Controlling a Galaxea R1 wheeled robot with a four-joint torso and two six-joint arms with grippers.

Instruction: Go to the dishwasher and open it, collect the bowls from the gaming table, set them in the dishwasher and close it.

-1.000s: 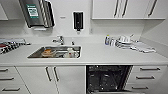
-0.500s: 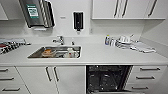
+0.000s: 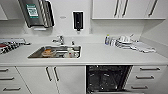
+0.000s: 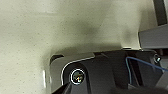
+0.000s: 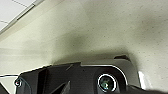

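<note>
White counter (image 3: 100, 53) spans the head view, the dishwasher (image 3: 107, 78) standing open and dark under it right of the steel sink (image 3: 56, 52), dishes (image 3: 125, 41) stacked above, while neither pincer's position or grip can be told, so nothing places against them.

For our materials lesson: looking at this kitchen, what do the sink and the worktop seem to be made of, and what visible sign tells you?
The sink looks like stainless steel with a brushed sheen: grey metal walls that catch the light. The worktop looks like a smooth white solid surface or laminate, matt and even with no visible grain; which of the two cannot be told from here.
</note>
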